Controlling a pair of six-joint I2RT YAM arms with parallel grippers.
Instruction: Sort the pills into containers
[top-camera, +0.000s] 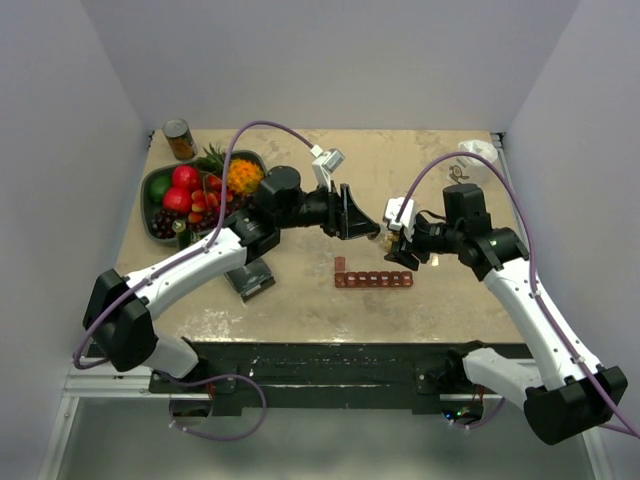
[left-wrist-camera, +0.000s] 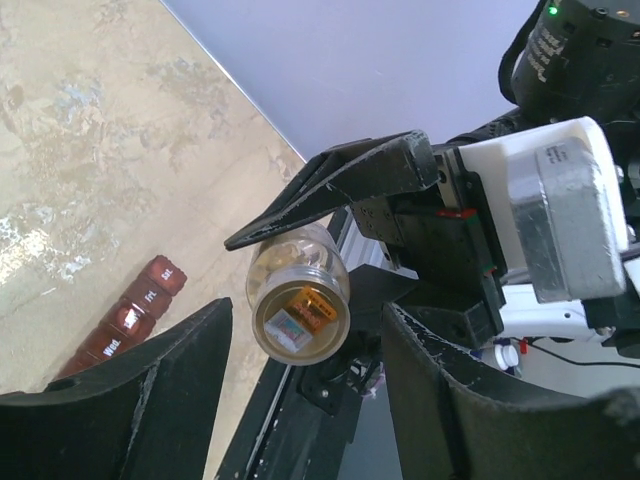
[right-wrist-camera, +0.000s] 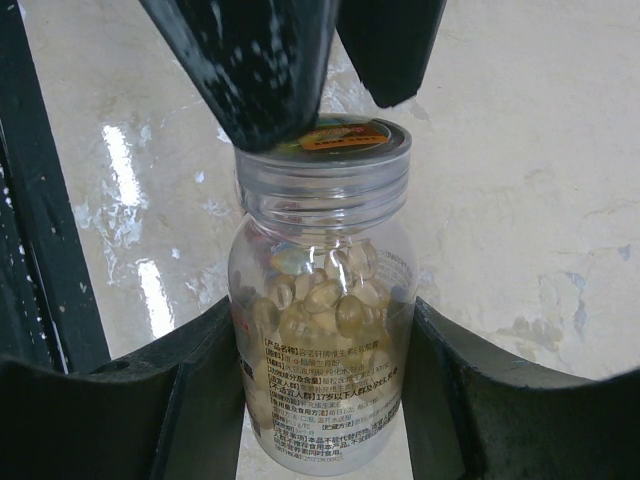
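Observation:
A clear bottle (right-wrist-camera: 322, 400) full of pale golden pills (right-wrist-camera: 330, 300) stands between the fingers of my right gripper (right-wrist-camera: 322, 320), which is shut on its body. Its cap (right-wrist-camera: 340, 140) carries an orange label. In the left wrist view the cap (left-wrist-camera: 300, 318) faces me end-on inside my left gripper (left-wrist-camera: 305, 330), whose jaws stand open on either side with gaps showing. The two grippers meet above the table, left gripper (top-camera: 362, 222) against right gripper (top-camera: 392, 238). The dark red strip of containers (top-camera: 373, 279) lies just in front of them, its lettered lids (left-wrist-camera: 130, 320) down except one at its left end.
A grey fruit bowl (top-camera: 160, 180) sits at the back left with a tin can (top-camera: 180, 140) behind it. A dark flat object (top-camera: 250, 280) lies beside the left arm. Something white (top-camera: 478, 152) rests at the back right corner.

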